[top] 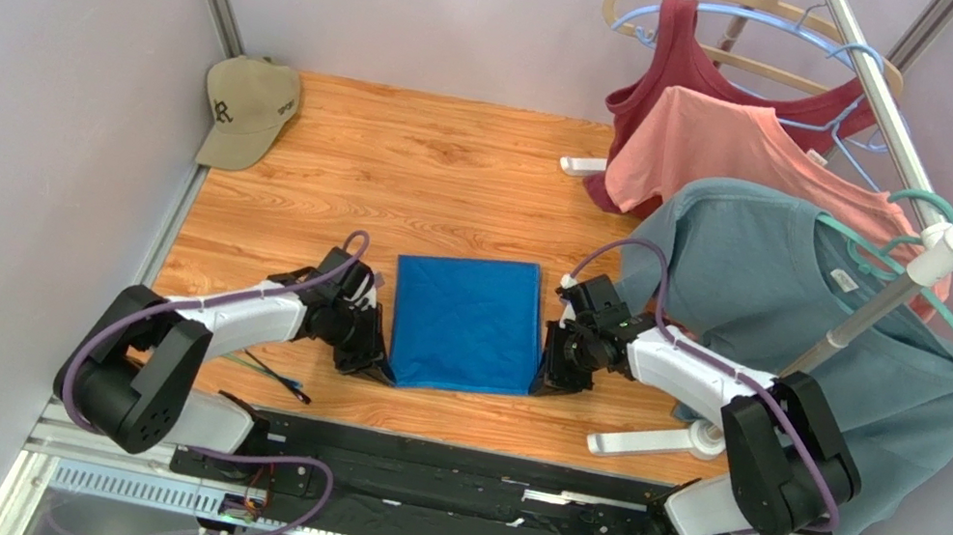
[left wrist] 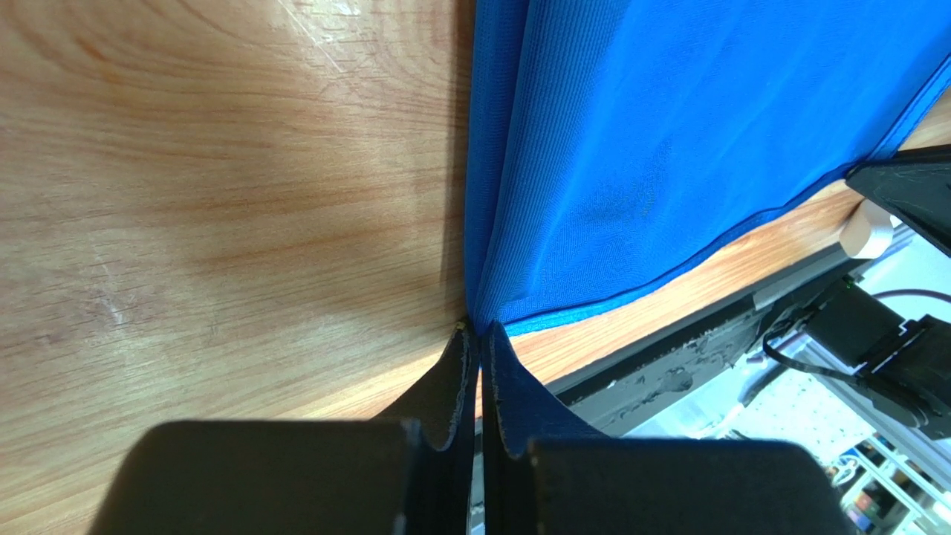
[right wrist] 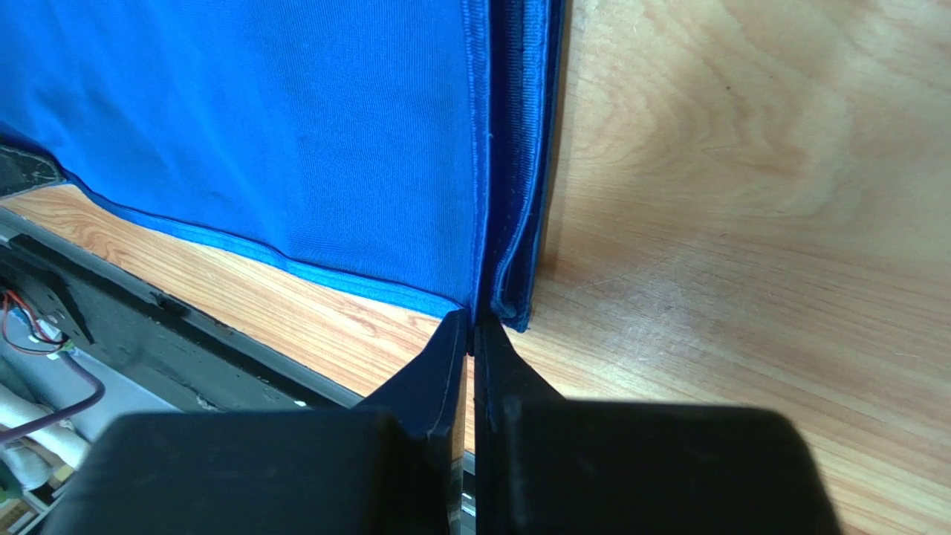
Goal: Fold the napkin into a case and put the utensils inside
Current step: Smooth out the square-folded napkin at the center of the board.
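The shiny royal-blue square cloth napkin [top: 464, 322] lies flat mid-frame on the wooden table [top: 457, 161]. The left gripper [top: 375, 362] and right gripper [top: 549, 376] each clamp a lower corner, probably about to let go of that edge after a fold. Thin dark stick utensils [top: 279, 380] wait at lower left.

Overhead and close wrist views share the napkin [top: 464, 322].

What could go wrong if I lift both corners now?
1. The left fingers and right fingers pinch only the very corner tips of the napkin; one could slip out.
2. The utensils lie right beside the left arm; a swing might knock them away.
3. The teal T-shirt hangs near the right arm and may snag.
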Controlling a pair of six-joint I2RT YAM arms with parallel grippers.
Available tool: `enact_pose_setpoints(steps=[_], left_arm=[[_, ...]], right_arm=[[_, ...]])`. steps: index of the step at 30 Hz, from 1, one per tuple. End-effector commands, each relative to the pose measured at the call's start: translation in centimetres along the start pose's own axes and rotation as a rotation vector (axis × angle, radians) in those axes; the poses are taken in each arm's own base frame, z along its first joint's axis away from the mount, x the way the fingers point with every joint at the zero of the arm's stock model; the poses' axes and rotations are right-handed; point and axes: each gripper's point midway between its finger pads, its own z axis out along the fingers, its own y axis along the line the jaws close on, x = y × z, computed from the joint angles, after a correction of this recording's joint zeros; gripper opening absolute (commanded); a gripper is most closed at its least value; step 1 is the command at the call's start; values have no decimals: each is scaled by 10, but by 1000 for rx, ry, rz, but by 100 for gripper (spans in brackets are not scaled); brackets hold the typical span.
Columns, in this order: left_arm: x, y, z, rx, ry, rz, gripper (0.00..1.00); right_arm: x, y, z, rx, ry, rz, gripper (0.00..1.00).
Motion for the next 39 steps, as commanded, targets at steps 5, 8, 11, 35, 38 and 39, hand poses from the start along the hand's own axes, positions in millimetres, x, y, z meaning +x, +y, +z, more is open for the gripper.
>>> enact_pose_setpoints(steps=[5,8,11,35,38,39], left_arm=[[-4,15,-8,-81,-65,39,5],[-10,7,-22,-77,-98,56,19],[-14,-3,-37,-67,-135,75,25],[-28,-15,-14,3,-137,55,8],[-21,0,-6,-22,-135,27,6],[-21,0,-5,-16,-145,23,5]], right_arm=[[-15,5,-16,6,-68,-32,22],[-15,6,-17,8,-66,-36,26],[-17,9,-18,-2,-67,-34,22],[-96,129,-38,-438,-213,-196,70],[-113,163,-23,-548,-196,-214,72],[-117,177,-23,-605,-178,-214,73]])
